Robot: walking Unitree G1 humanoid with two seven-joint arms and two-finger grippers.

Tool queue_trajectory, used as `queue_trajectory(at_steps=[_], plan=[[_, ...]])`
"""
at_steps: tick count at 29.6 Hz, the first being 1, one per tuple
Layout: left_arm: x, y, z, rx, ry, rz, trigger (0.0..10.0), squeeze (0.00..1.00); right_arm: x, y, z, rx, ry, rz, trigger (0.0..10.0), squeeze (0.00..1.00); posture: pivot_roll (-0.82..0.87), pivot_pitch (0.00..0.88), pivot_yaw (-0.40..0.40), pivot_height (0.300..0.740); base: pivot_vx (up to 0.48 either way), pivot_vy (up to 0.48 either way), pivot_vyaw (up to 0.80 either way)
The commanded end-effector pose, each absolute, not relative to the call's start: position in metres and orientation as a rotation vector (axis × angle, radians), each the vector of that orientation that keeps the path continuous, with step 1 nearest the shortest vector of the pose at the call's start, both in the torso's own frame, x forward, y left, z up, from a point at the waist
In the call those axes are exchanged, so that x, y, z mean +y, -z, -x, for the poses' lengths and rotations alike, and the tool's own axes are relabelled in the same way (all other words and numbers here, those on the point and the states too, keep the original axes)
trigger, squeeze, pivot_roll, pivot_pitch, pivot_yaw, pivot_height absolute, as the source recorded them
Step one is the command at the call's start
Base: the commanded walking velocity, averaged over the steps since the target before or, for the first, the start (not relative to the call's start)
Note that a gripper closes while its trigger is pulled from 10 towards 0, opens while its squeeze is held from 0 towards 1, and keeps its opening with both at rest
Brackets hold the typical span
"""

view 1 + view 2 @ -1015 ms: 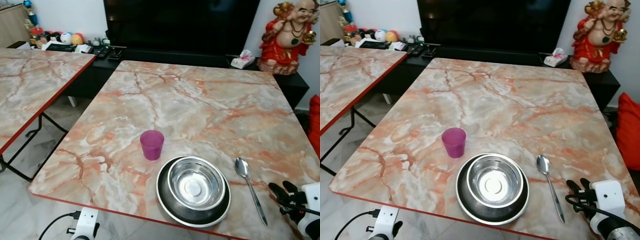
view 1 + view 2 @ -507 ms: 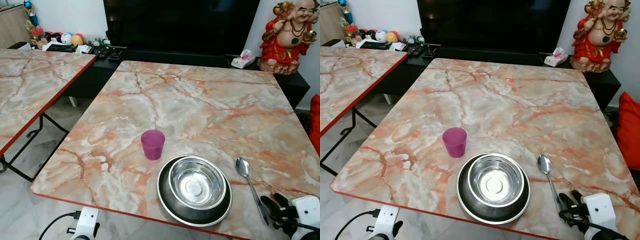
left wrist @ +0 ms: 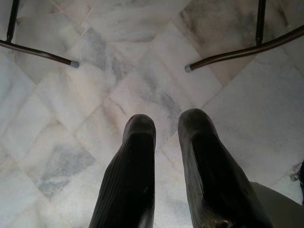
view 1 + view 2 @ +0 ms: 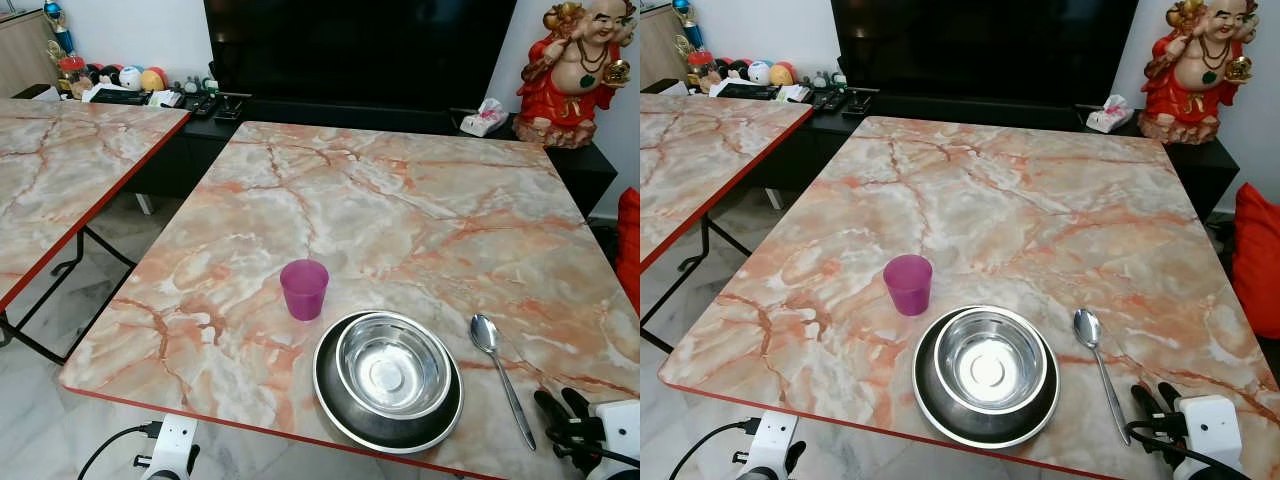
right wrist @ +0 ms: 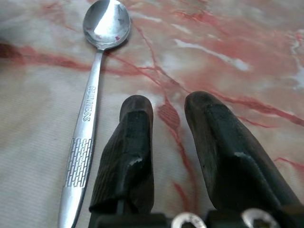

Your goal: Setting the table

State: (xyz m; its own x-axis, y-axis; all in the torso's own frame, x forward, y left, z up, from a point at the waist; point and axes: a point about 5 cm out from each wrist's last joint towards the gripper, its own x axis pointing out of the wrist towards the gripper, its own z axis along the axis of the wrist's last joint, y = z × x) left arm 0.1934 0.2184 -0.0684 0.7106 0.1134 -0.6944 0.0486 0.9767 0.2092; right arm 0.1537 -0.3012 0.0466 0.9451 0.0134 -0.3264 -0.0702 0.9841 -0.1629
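Marble-patterned laminate, veined pink and orange, tops the table (image 4: 400, 210), where a polished steel bowl (image 4: 391, 364) nests inside a dark round plate (image 4: 338, 405) (bowl holds nothing). Just beside it stand a translucent purple cup (image 4: 304, 289) and a slim embossed spoon (image 5: 90, 104). Right gripper (image 5: 164, 111) rests beside the spoon handle, fingers parted, gripping nothing; left gripper (image 3: 166, 126) hangs over floor tiles, fingers parted.

Far table half (image 4: 400, 190) lies open; cup (image 4: 304, 289), bowl (image 4: 392, 372), spoon (image 4: 499, 371) crowd the near edge.

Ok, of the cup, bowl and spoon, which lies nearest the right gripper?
The spoon: its handle ends just beside the right gripper, while the steel bowl and purple cup sit farther toward the robot's left.
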Motion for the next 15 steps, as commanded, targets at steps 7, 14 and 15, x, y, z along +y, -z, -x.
queue_trajectory(at_steps=[7,14,15], plan=[[0.2195,0.0682,-0.1932,0.78,-0.027,-0.235,10.0,0.0,-0.2978,-0.0417,-0.1497,0.344,-0.085,0.165,10.0,0.0,0.04,0.0,0.007,0.74,0.0,0.0,0.0],[0.2191,0.0681,-0.1934,0.778,-0.028,-0.235,10.0,0.0,-0.2995,-0.0384,-0.1473,0.352,-0.084,0.168,10.0,0.0,0.04,0.0,0.006,0.74,0.0,0.0,0.0],[0.2192,0.0681,-0.1934,0.778,-0.028,-0.235,10.0,0.0,-0.3,-0.038,-0.147,0.354,-0.081,0.169,10.0,0.0,0.04,0.0,0.006,0.74,0.0,0.0,0.0]])
